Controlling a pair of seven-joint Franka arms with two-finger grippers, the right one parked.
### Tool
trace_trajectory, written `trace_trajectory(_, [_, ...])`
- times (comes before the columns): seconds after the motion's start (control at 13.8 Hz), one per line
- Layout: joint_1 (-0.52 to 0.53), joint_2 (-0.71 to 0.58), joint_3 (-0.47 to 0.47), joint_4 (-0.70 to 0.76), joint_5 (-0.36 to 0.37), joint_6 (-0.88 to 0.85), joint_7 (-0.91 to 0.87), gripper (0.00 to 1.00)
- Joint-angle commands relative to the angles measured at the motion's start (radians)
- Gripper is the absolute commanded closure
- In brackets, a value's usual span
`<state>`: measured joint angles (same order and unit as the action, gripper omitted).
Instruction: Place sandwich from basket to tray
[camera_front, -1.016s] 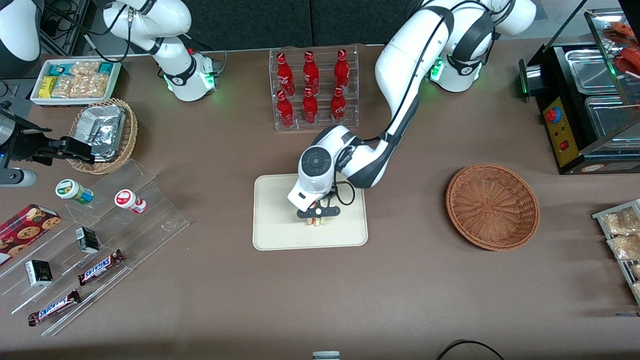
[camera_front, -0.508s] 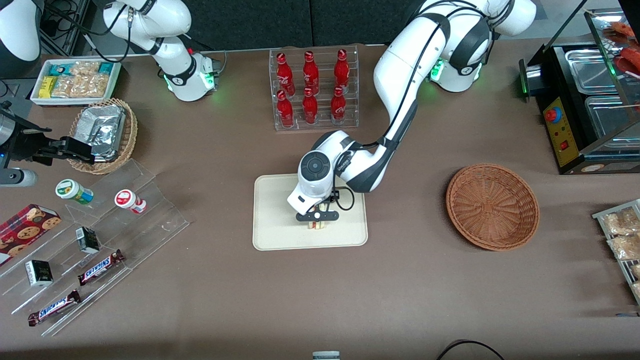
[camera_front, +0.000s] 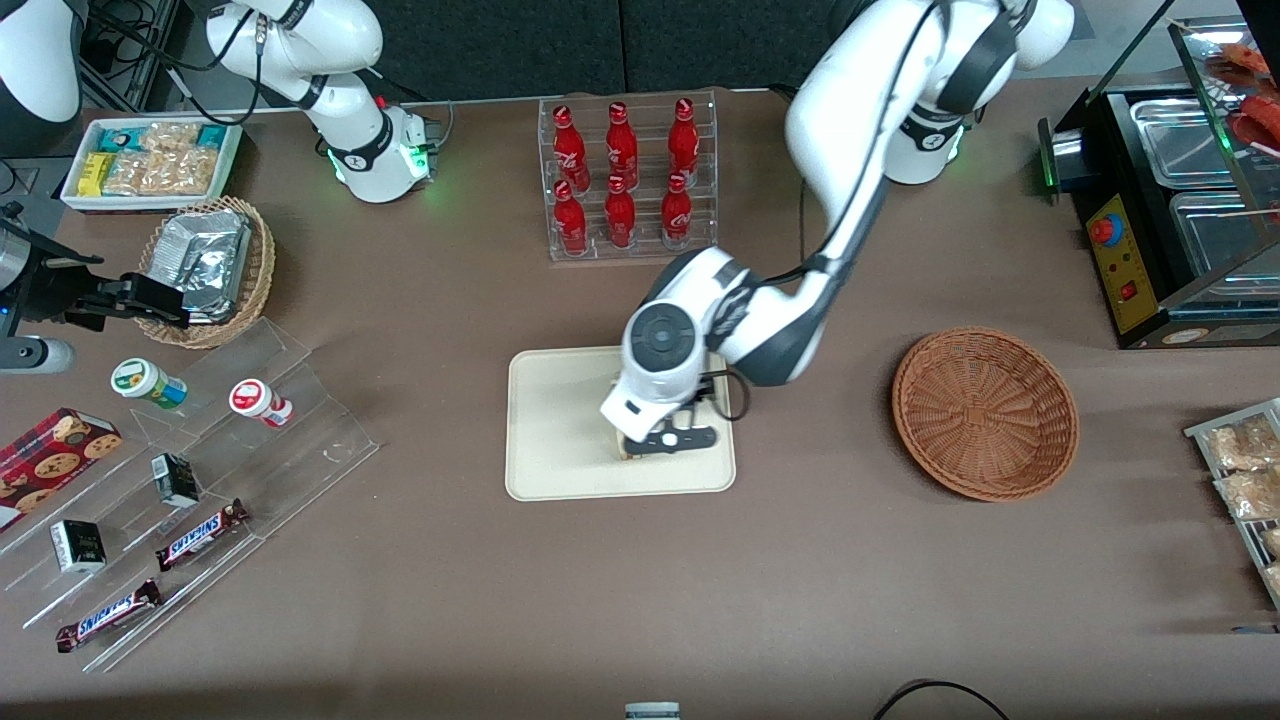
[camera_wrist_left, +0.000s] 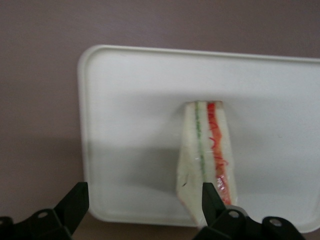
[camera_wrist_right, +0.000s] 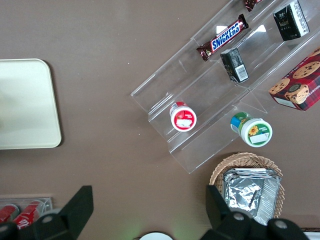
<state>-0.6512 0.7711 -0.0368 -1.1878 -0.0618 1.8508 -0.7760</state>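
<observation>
Pale triangular bread wedge sandwich (camera_wrist_left: 206, 152), red and green filling showing, lying flat on cream rectangular low-rimmed tray (camera_front: 560, 440). Round reddish-brown woven wicker basket (camera_front: 985, 412) empty, well apart toward working arm's end of table. Left arm's black two-finger gripper (camera_wrist_left: 142, 197) above tray, fingers spread wide, holding nothing (one fingertip overlaps sandwich edge in wrist view). Placement apparently done; only retreat left.
</observation>
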Motion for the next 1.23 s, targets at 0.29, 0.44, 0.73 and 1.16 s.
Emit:
trace_trajectory(0.29, [0.178,-0.447,-0.011,-0.573,-0.001,0.008,0.308,0.00])
trace_trajectory(0.44, [0.243,-0.524,-0.011,-0.646,-0.001,0.005,0.378,0.00])
trace_trajectory(0.73, [0.381,-0.659,-0.009,-0.778,0.000,-0.001,0.553,0.00])
trace_trajectory(1.16, [0.594,-0.779,-0.003,-0.751,0.017,-0.120,0.750,0.00])
